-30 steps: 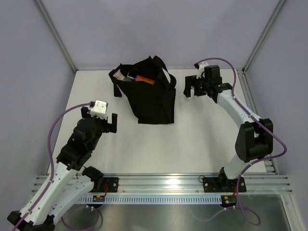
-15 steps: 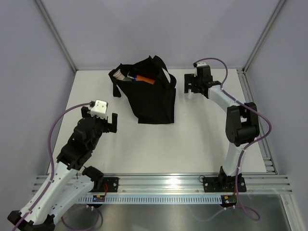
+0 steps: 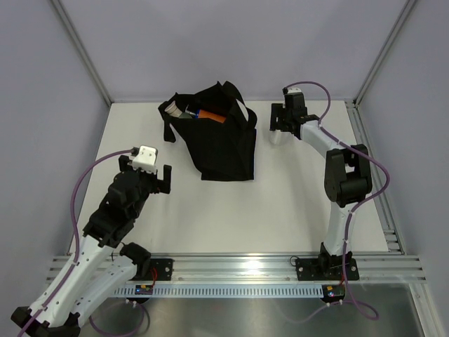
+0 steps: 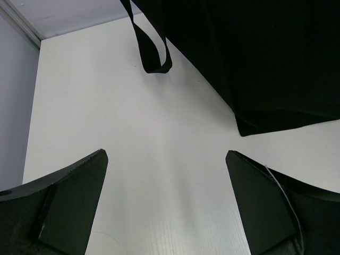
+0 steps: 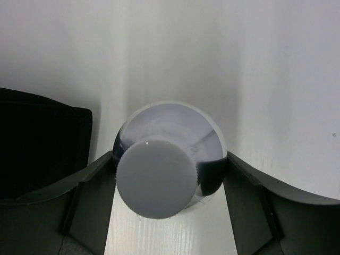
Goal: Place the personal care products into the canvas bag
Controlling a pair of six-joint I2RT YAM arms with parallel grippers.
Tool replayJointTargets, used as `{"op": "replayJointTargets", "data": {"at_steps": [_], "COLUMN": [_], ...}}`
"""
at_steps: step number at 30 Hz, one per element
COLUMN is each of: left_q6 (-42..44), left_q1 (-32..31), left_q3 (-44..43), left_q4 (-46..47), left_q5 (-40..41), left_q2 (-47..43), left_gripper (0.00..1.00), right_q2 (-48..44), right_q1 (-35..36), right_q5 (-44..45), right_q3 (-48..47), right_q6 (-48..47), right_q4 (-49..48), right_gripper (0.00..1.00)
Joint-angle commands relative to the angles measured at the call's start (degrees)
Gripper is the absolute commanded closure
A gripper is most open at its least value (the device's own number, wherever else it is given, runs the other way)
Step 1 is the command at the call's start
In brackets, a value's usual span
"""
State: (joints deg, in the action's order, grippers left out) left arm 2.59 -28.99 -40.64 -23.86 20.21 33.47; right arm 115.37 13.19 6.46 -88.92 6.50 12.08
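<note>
- While the right gripper (image 5: 169, 158) hovered low around the small silver bottle (image 5: 156, 183), fingers spread wide and pressed on both sides, already pinching, an off-centre squeeze could have tipped it.
- That bottle stood on the table (image 3: 295, 203) just beside the black bag (image 3: 223, 144); a low carry risked snagging the rim.
- Left gripper (image 4: 166, 154), fingers spread and empty, steadied nothing, so a nudged bag could have slumped.

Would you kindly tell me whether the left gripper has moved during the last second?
No. The left gripper stays in the same spot, just as far below and left of the canvas bag.
</note>
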Motion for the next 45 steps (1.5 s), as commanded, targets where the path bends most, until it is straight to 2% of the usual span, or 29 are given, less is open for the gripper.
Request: {"op": "replayJointTargets", "data": {"at_steps": [1,2,4,5,6,9,10,13,17,20,22,25,26,29,30,34,41,45], "left_q6": [0.6,0.6,0.6,0.6,0.6,0.6,0.6,0.6,0.6,0.6,0.7,0.7,0.7,0.7,0.8,0.8,1.1,1.1], "left_q1": [0.3,0.3,0.3,0.3,0.3,0.3,0.3,0.3,0.4,0.4,0.4,0.5,0.5,0.5,0.6,0.7,0.7,0.7], "left_q3": [0.7,0.7,0.6,0.6,0.6,0.6,0.7,0.5,0.6,0.7,0.7,0.7,0.7,1.1,1.2,1.3,1.4,1.2], "left_q4": [2.8,2.8,2.8,2.7,2.8,2.9,2.8,2.7,2.9,2.9,2.9,2.9,2.9,3.4,3.5,3.6,3.7,3.5], "left_q5": [0.3,0.2,0.0,0.0,0.0,-0.1,-0.1,-0.1,0.2,0.3,0.4,0.9,1.0,1.2,1.2,1.9,1.2,0.8], "left_q2": [0.0,0.0,0.0,0.0,-0.1,-0.2,-0.2,-0.4,-0.9,-0.8,-0.7,-0.9,-1.1,-1.4,-1.5,-1.3,-1.1,-0.8], "left_gripper": [0.01,0.01,0.01,0.01,0.01,0.01,0.01,0.01,0.01,0.01,0.01,0.01,0.01,0.01,0.01,0.01,0.01,0.01], "right_q2": [-1.7,-2.3,-5.6,-7.2,-10.5,-16.3,-17.7,-23.5,-26.5,-26.9,-25.0,-19.1,-16.9,-6.9,-3.0,-0.9,6.2,6.0], "right_q1": [0.1,0.1,-0.3,-0.2,-0.2,-0.2,-0.3,-0.1,1.5,4.5,8.7,14.5,15.5,19.3,20.1,23.3,23.6,23.6], "right_q5": [-1.9,-2.2,-3.7,-4.7,-5.5,-13.4,-18.5,-25.6,-30.6,-30.8,-29.5,-27.9,-27.8,-26.4,-26.0,-23.0,-16.9,-13.7], "right_q3": [0.2,0.8,2.5,3.7,3.6,-1.0,-2.1,-4.8,-12.4,-19.0,-24.6,-40.7,-50.1,-66.7,-69.2,-63.8,-64.8,-61.6], "right_q6": [1.8,1.1,0.8,-1.1,-2.1,-8.9,-10.6,-14.5,-14.6,-14.6,-15.2,-15.6,-15.6,-14.9,-14.8,-15.3,-20.1,-24.1], "right_q4": [-3.1,-3.2,-4.1,-4.4,-4.4,1.9,5.1,7.9,13.3,16.0,18.4,22.6,23.7,26.3,25.7,18.0,19.0,21.1], "right_gripper": [0.48,0.64,0.85,0.99,1.0,1.0,1.0,1.0,1.0,1.0,1.0,1.0,1.0,1.0,1.0,1.0,1.0,1.0]}}
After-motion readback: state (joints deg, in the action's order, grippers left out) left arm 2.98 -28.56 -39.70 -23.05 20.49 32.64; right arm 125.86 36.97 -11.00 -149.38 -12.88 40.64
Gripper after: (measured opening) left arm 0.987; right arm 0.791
